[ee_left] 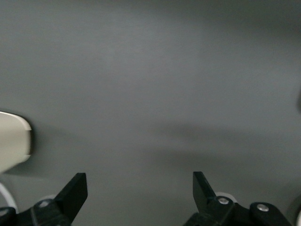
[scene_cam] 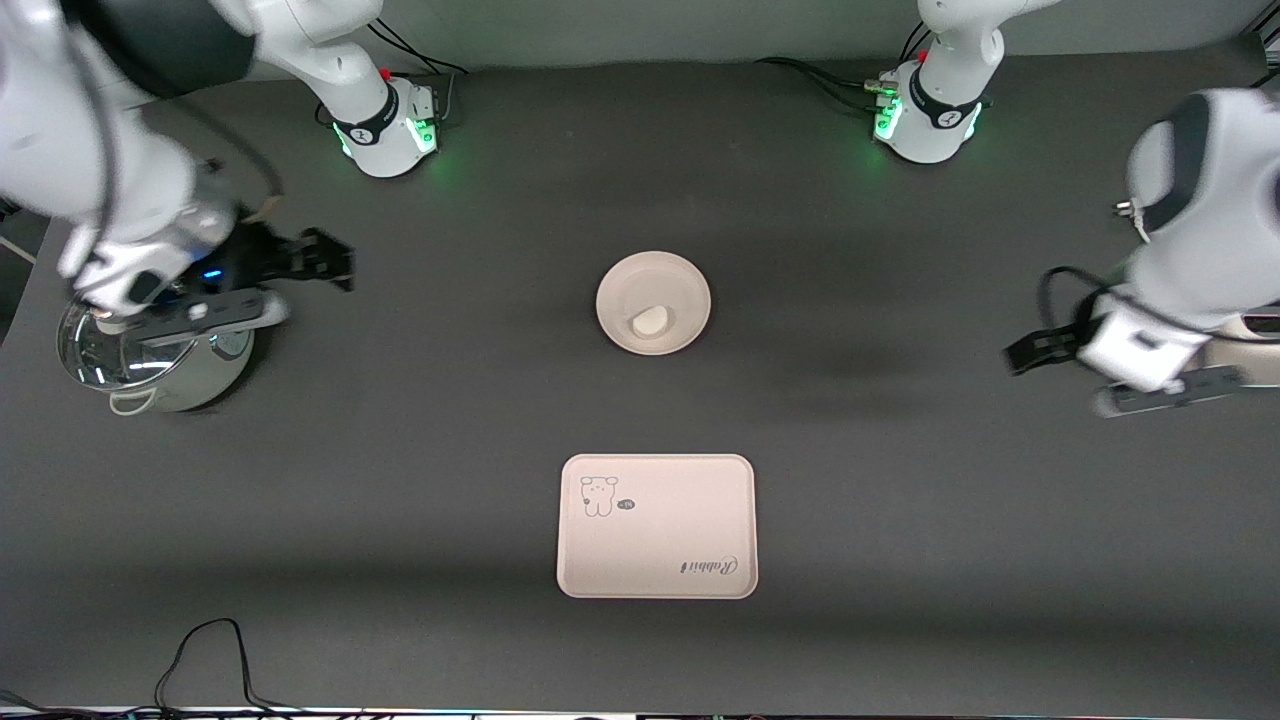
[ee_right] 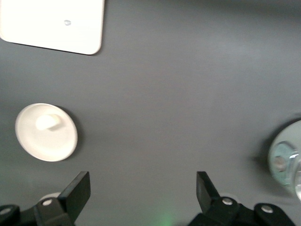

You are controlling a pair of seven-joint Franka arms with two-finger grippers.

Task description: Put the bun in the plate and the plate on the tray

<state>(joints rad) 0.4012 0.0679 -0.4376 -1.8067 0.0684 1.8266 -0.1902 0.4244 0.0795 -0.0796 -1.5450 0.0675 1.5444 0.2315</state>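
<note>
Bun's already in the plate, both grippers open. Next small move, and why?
Probably bring the open left gripper to the rim of the round cream-pink plate. The small off-white bun already sits in it, the plate rests on the table apart from the rectangular cream-pink tray, and the open right gripper is moving beside the white pot.

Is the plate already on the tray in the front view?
No, the plate, with the bun in it, sits on the bare table, apart from the tray, which lies nearer to the front camera.
</note>
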